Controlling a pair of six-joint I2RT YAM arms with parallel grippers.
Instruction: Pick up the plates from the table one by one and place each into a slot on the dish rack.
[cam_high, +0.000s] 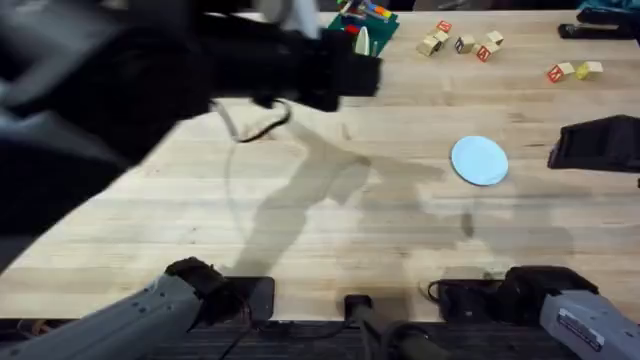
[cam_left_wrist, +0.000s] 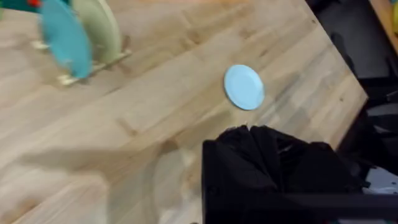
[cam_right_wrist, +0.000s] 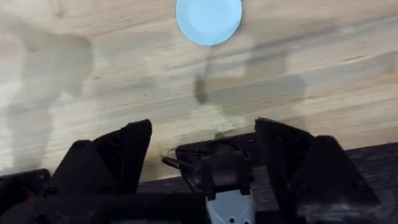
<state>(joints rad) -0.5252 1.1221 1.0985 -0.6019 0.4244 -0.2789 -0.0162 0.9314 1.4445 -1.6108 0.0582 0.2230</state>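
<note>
Right tool (cam_right_wrist: 202, 140) open, light blue plate (cam_right_wrist: 209, 20) on open table (cam_right_wrist: 124, 74) beyond.

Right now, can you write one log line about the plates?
cyan plate: standing in rack | cream plate: in rack behind it | pale plate: flat on table | right gripper: open

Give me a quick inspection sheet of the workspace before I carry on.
Surface: wooden table, bare across the middle.
Job's things: light blue plate lies flat; cyan plate stands in the dish rack beside a cream plate.
Clutter: wooden letter blocks; small coloured items on something green.
Grippers: left gripper raised; right gripper open, empty.
Cables: several dark cables.
Surroundings: dark floor and equipment beyond the table edge.
</note>
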